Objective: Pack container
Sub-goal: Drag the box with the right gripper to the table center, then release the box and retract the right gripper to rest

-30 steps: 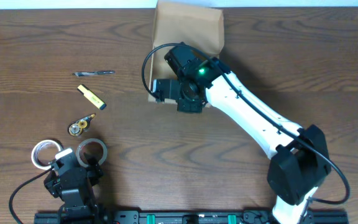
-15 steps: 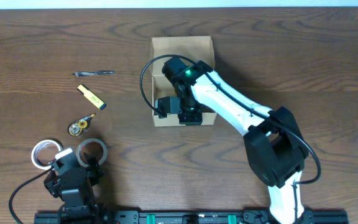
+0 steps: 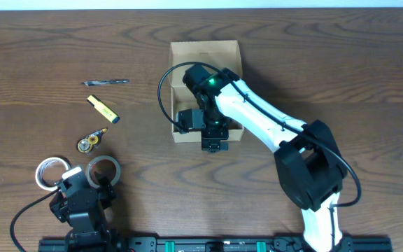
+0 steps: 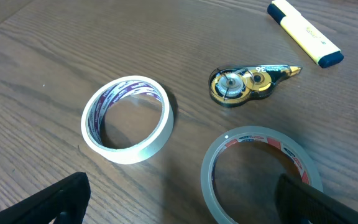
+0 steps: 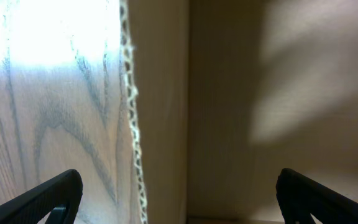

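The container (image 3: 205, 54) is a tan cardboard box lying open-topped at the middle back of the table. My right gripper (image 3: 214, 142) hangs over its near wall, open and holding nothing. In the right wrist view the box's torn wall edge (image 5: 129, 118) runs between my fingertips (image 5: 50, 198), with wood on the left and the box's inside (image 5: 278, 93) on the right. My left gripper (image 3: 84, 187) rests open at the front left, over two tape rolls. The lid flap shows at the back.
Left of the box lie a pen (image 3: 105, 82), a yellow highlighter (image 3: 103, 109) and a correction tape dispenser (image 3: 89, 140). A white tape roll (image 4: 126, 118) and a grey tape roll (image 4: 260, 168) sit by my left fingers (image 4: 48, 202).
The box, partly beyond the far edge a second ago, now lies squarely in view. My right gripper has opened at its near wall. The left arm has not moved.
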